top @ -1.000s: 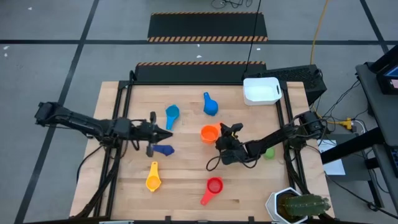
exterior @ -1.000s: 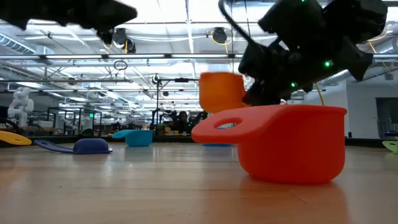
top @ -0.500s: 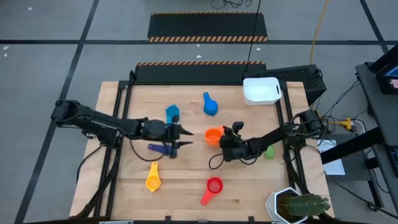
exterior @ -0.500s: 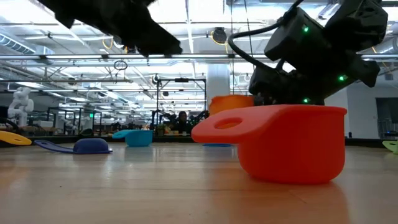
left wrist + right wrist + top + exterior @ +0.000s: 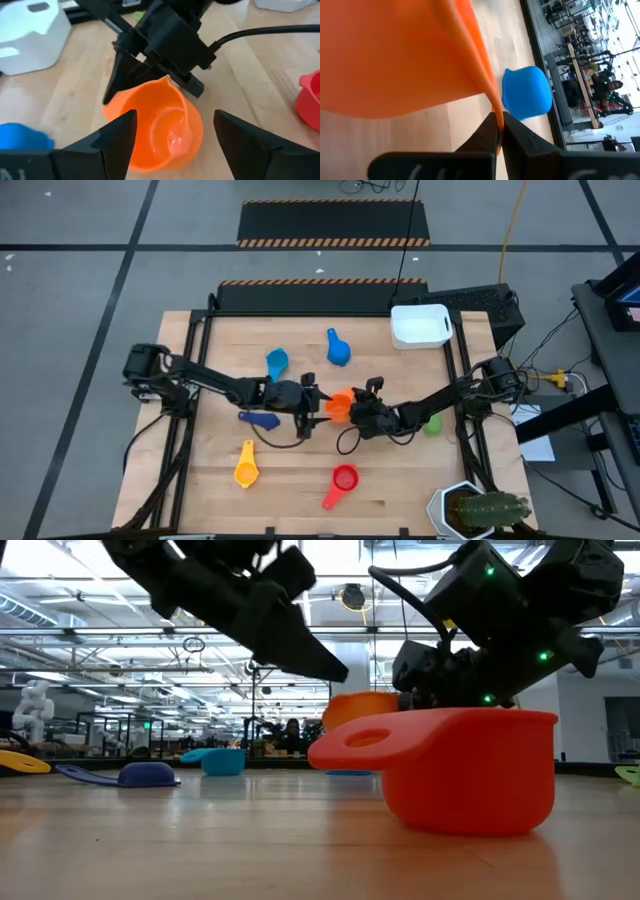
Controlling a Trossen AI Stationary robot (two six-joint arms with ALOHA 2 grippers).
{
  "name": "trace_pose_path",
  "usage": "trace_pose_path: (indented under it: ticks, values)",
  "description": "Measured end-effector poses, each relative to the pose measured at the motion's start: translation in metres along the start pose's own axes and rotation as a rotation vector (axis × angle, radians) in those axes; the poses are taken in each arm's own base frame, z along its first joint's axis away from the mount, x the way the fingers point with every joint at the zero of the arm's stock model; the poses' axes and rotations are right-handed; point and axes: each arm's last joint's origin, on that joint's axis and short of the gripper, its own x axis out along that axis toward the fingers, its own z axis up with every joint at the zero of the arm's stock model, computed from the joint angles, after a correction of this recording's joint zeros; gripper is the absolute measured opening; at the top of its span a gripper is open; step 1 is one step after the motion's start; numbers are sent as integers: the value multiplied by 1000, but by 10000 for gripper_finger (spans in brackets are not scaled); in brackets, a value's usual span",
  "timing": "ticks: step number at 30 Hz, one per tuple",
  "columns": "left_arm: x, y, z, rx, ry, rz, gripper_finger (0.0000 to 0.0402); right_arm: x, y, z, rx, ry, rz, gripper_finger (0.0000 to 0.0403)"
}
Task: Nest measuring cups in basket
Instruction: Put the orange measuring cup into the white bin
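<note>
Left end effector (image 5: 318,401): moved from the counter's left toward its centre; fingers now spread, flanking the orange cup (image 5: 338,406). Right end effector (image 5: 352,409): pressed together, pinching that cup's rim.

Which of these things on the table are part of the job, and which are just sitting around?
Part of the job:
orange cup
light blue cup
blue cup
navy cup
yellow cup
red cup
green cup
white basket

Lying about:
cactus pot

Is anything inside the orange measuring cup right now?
Nothing shows inside the orange measuring cup: the left wrist view sees only its bare glossy bottom. The right claw pinches its rim; the open left claw flanks it. What lies beneath the cup is hidden.
</note>
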Motion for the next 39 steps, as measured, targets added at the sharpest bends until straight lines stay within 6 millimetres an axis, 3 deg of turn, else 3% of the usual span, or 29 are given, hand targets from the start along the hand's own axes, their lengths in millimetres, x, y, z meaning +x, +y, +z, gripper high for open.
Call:
trace_pose_path:
  ticks: [5,13,26,32,39]
  values:
    - [13,5,-4,-20,55,-60,244,0,0,1,-5,-4,-2,0]
    - [17,16,-7,-38,82,-59,204,1,-1,2,10,-17,-10,0]
    - [16,14,-13,25,139,-110,35,1,-1,5,16,-39,-8,0]
    - [15,16,-14,78,153,-125,32,1,-2,5,-8,-41,-8,14]
    - [0,9,-16,183,251,-187,33,-6,0,9,-31,-89,88,83]
